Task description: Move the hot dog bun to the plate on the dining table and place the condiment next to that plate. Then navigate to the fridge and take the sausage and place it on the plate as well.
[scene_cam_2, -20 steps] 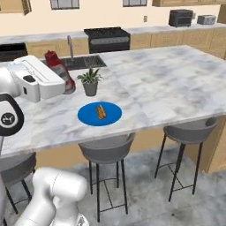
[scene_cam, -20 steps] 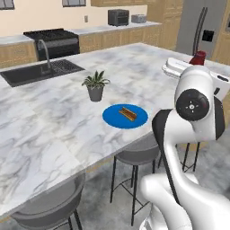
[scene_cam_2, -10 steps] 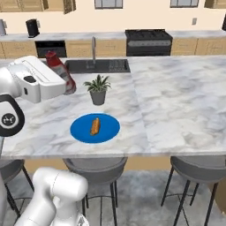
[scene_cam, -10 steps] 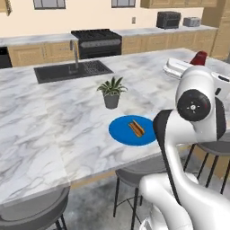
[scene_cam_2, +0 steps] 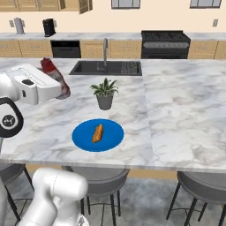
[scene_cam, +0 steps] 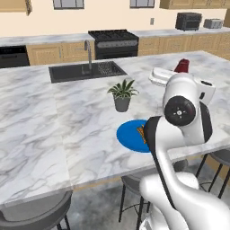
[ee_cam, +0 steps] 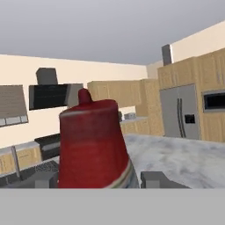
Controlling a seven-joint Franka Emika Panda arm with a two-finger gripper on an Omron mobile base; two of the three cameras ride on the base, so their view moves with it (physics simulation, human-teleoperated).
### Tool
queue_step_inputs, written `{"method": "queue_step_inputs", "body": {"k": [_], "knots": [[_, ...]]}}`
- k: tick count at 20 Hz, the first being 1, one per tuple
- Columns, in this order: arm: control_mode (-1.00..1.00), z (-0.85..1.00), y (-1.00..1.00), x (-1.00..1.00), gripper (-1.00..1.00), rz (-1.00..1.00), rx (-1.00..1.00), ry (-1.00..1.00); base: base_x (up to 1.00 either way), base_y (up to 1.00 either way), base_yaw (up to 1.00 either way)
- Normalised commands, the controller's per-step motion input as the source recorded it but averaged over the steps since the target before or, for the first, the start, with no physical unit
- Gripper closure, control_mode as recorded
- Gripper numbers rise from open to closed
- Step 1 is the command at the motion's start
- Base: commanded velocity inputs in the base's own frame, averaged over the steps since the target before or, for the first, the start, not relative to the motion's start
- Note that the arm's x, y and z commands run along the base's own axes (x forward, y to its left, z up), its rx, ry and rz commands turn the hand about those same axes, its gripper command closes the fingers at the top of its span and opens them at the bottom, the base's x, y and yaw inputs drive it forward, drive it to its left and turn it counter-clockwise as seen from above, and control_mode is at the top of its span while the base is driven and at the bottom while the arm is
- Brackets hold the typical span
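The condiment [ee_cam: 92, 145] is pinched between the two finger tips of the gripper [ee_cam: 99, 180], which are seen on either side of the bottle's body in the hand view; in the right base view the gripper [scene_cam_2: 55, 88] is held high over the dining table [scene_cam_2: 176, 114] with the bottle [scene_cam_2: 55, 77] projecting beyond the hand. The bottle's long axis is carried roughly in line with the hand, tilted rather than plumb, its narrower top pointing up and away from the fingers. Below and ahead of the hand lies the plate [scene_cam_2: 81, 139], with the hot dog bun [scene_cam_2: 97, 133] already resting on it, its long axis running front to back across the blue disc. The step in hand is judged to be the placing of the bottle beside that plate. It would be done well if the bottle were brought upright before being lowered, set on bare marble just off the plate's rim and away from the potted plant [scene_cam_2: 104, 93], and released only once its base is fully seated.
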Motion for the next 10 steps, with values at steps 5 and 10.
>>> {"method": "queue_step_inputs", "body": {"k": [5,10], "knots": [[-1.00,-0.80,0.96,0.48,1.00,0.03,-0.18,0.17,0.00,0.00,0.00],[-1.00,-0.90,0.82,0.45,1.00,0.09,-0.10,0.15,0.00,0.00,0.00]]}}
